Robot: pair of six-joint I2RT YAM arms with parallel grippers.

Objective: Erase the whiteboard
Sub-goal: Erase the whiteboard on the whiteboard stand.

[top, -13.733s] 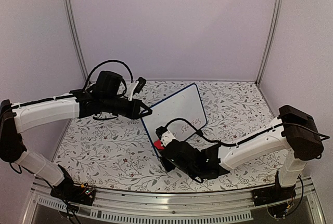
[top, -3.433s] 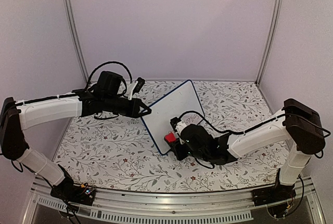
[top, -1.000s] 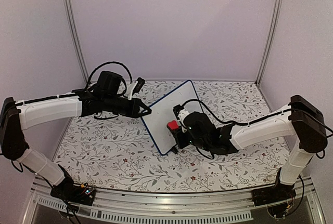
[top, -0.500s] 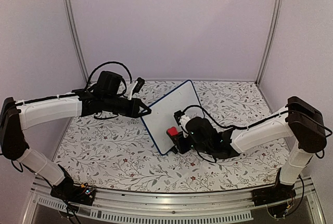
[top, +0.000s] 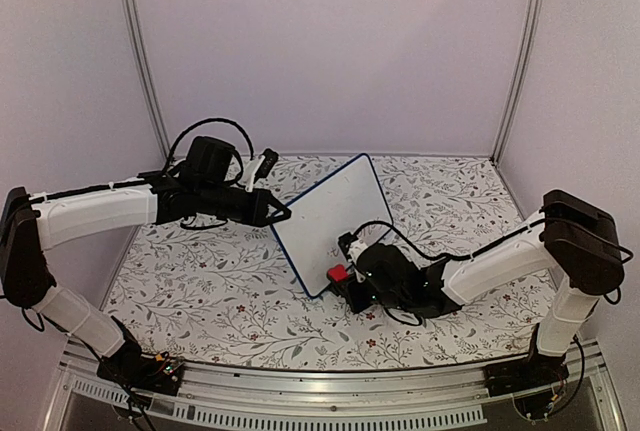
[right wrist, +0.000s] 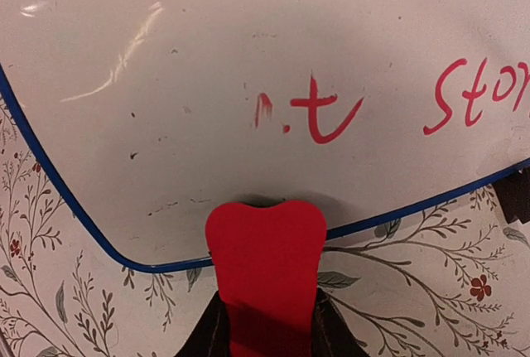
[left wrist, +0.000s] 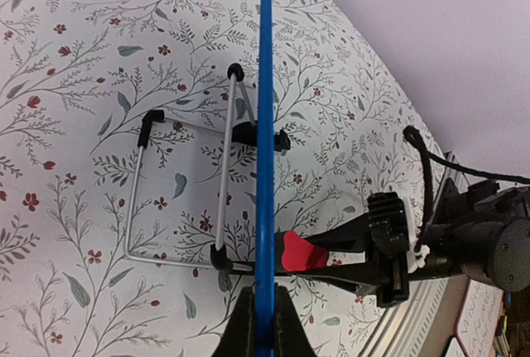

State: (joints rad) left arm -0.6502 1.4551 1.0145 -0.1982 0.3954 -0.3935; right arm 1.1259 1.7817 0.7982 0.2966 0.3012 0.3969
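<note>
Wiping is the step in hand, and it is not finished. The whiteboard (top: pixel 335 213) stands tilted near the middle of the flowered table (top: pixel 200 281), propped from behind on its wire stand (left wrist: pixel 178 200), with the writing face turned toward the right arm.

The left gripper (left wrist: pixel 263 315) is closed on the blue rim (left wrist: pixel 265 108) at the board's left edge, and seems to steady the board. The right gripper (right wrist: pixel 267 324) is clamped on a red eraser (right wrist: pixel 267 249). In the right wrist view the eraser's front end sits at the lower rim of the board, just over the blue line. I cannot tell if it presses on the white surface or only hovers close to it.

Most of the face near the eraser is clean, apart from some small dark specks. Red letters (right wrist: pixel 327 117) remain higher up and to the right in that view: a small smudge, a "t", and the start of a word that runs out of the picture.

In my judgement the next move asks the right arm to carry the eraser up and to the right onto these letters, keeping it flat and lightly pressed. Because the board only leans on a thin stand, too strong a push could tip or slide it, so the left grip should stay firm
</note>
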